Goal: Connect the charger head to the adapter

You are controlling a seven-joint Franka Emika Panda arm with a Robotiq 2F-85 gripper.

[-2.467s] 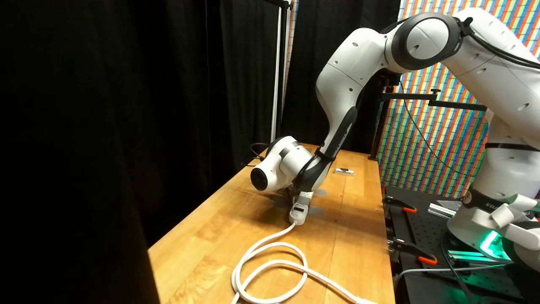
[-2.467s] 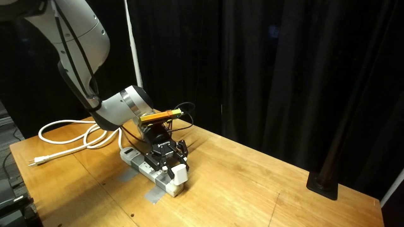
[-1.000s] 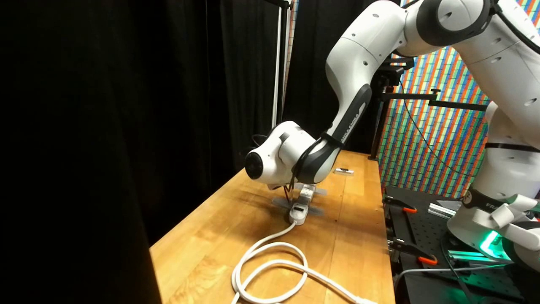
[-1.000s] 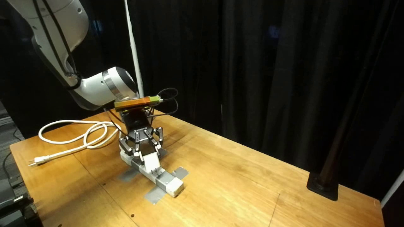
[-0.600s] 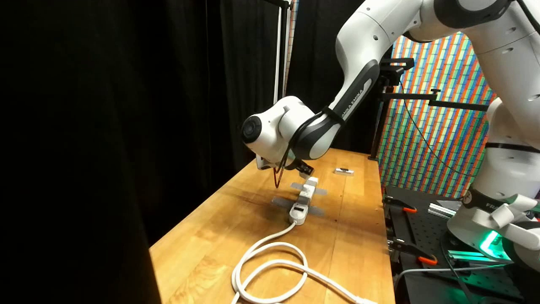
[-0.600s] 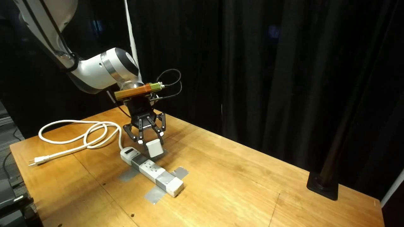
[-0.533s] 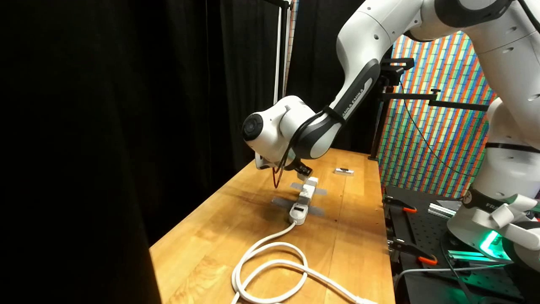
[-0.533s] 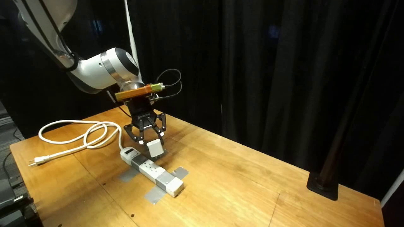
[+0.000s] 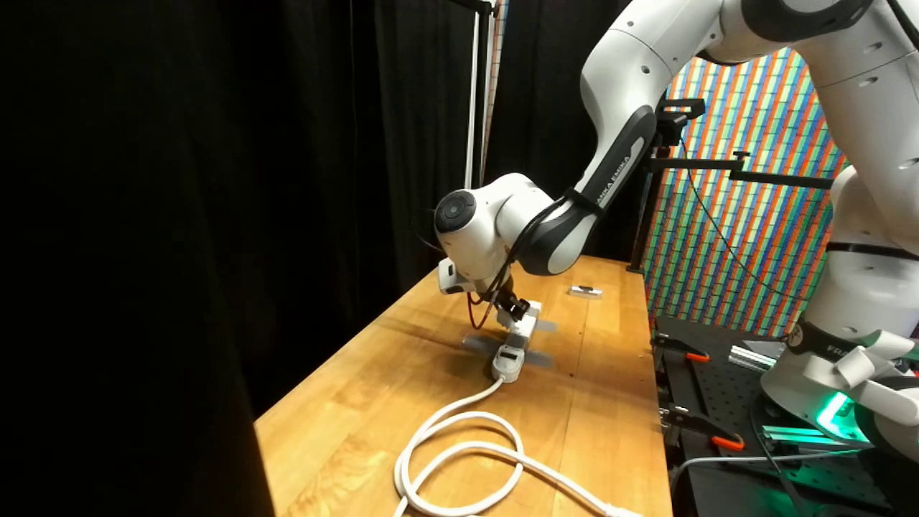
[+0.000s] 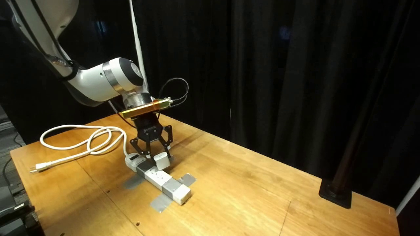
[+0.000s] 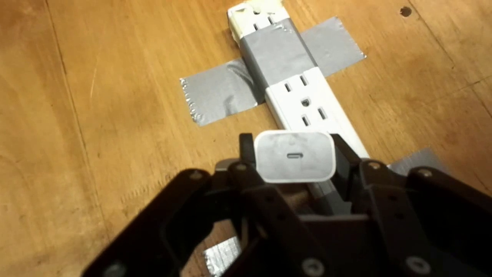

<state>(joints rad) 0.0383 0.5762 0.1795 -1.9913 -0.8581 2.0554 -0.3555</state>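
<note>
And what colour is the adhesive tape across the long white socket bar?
The tape across the socket bar is silvery grey; the wrist view shows it best.

Dark forearm strip [image 9: 615, 162]: pale lettering, "ANKA EMIKA". Black base band [image 9: 818, 345]: "FRA", remainder hidden; beside it, 1 round emblem [image 9: 795, 335], indistinct. Gripper [image 10: 161, 157], black body: 1 line of lettering, too small to read.

The wooden table [image 10: 242, 200] supported the adapter [image 10: 160, 178] at lower centre-left in an exterior view; grey tape [image 10: 172, 186] crossed it. The white cable [image 10: 62, 148] lay looped at left; a black base [image 10: 334, 195] stood at lower right.
</note>
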